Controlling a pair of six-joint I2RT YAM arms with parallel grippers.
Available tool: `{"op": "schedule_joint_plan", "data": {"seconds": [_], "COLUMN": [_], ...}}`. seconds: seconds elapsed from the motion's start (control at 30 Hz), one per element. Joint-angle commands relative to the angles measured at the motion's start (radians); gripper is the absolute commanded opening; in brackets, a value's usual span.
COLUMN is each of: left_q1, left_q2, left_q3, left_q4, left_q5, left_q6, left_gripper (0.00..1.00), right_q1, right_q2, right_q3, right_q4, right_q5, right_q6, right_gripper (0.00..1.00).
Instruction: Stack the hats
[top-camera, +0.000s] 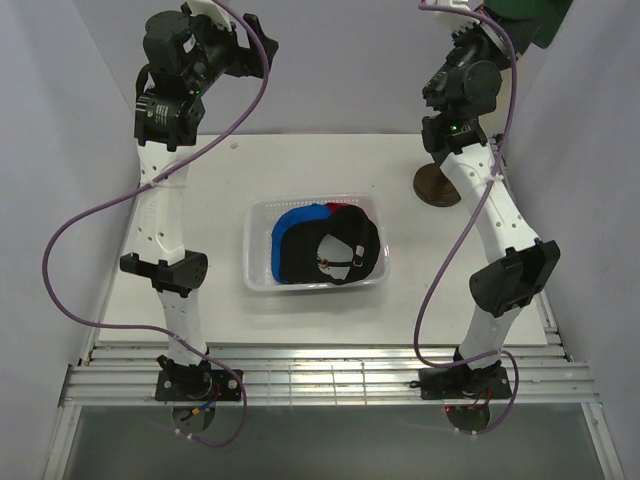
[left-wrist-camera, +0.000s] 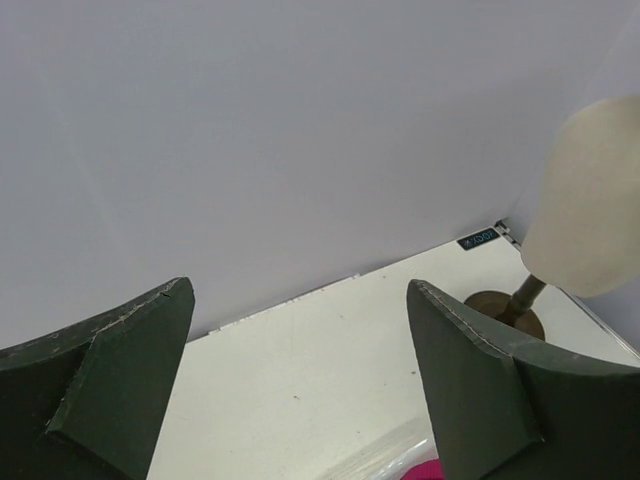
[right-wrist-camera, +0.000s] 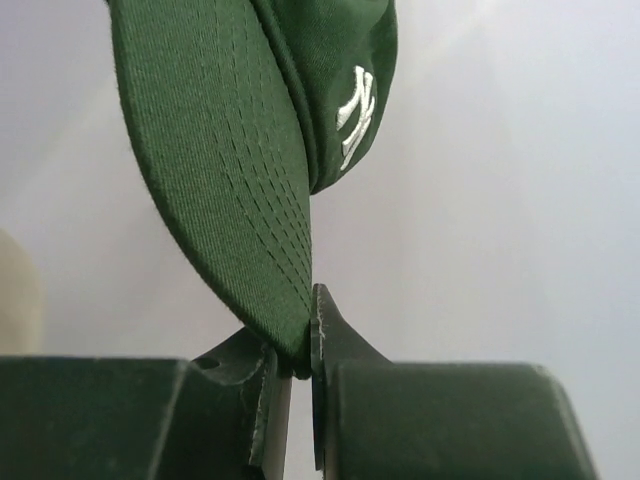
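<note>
A black cap (top-camera: 340, 250) lies on top of a blue cap (top-camera: 290, 228) in the clear tray (top-camera: 262, 280). A bit of the magenta-red cap (top-camera: 338, 208) shows behind them, and also at the bottom edge of the left wrist view (left-wrist-camera: 432, 470). My right gripper (right-wrist-camera: 300, 340) is raised high at the back right and is shut on the brim of the dark green cap (right-wrist-camera: 240, 150), which also shows at the top edge of the top view (top-camera: 530, 20). My left gripper (left-wrist-camera: 298, 290) is open and empty, raised high at the back left (top-camera: 252, 48).
The beige mannequin head (left-wrist-camera: 590, 200) stands on its brown stand (top-camera: 437, 186) at the back right of the table, just under my right arm. White walls close in the back and both sides. A metal grille (top-camera: 320, 385) runs along the near edge.
</note>
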Motion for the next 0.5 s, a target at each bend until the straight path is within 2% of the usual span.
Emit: {"op": "schedule_joint_plan", "data": {"seconds": [0.0,0.13,0.47], "left_q1": [0.011,0.02,0.026], "left_q2": [-0.011,-0.016,-0.02], "left_q3": [-0.001,-0.026,-0.037], "left_q4": [-0.024,-0.03,-0.035], "left_q5": [0.062,0.073,0.075], "left_q6": [-0.03,-0.038,-0.047], "left_gripper": [0.98,0.98,0.98], "right_q1": [-0.067,-0.059,0.023], "right_q2": [-0.021,-0.026,-0.023], "right_q3": [-0.139,-0.239,-0.292], "right_q4": [0.1,0.054,0.0], "right_q5": [0.122,0.168,0.183], "right_q6": [-0.156,-0.134,-0.145], "right_gripper": [0.08,0.08,0.08]}}
